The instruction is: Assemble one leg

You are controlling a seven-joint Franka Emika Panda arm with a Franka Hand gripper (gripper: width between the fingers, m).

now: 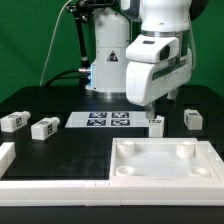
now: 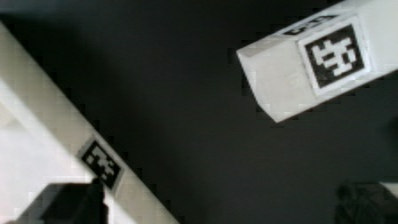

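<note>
Seen from the exterior view, a black table [image 1: 60,145] holds four small white legs in a loose row. At the exterior view's left lies the first leg [image 1: 13,122], with the second leg [image 1: 44,127] just beside it. Each shows a square black-and-white tag. Next comes the marker board [image 1: 105,120], a flat white strip printed with several square tags. The third leg [image 1: 155,122] lies at the board's right end. The gripper [image 1: 152,106] of the white robot arm [image 1: 155,60] hangs directly above this leg and close to it; whether they touch cannot be told. Further to the exterior view's right, apart from the gripper, lies the fourth leg [image 1: 191,118]. Nearer the camera rests a large white tabletop [image 1: 165,175] with round corner sockets. A white L-shaped rail [image 1: 55,185] lies to its left.

In the wrist view the gripper [image 2: 214,200] is open. Its dark fingertips [image 2: 63,205] stand wide apart with black table and part of the white tabletop's edge between them. A leg [image 2: 311,65] lies ahead of the fingertips, not between them, with its tag facing the camera; which of the four it is cannot be told. The white tabletop's edge runs diagonally past, showing one tag.

All the tags carry blocky black-and-white patterns.
</note>
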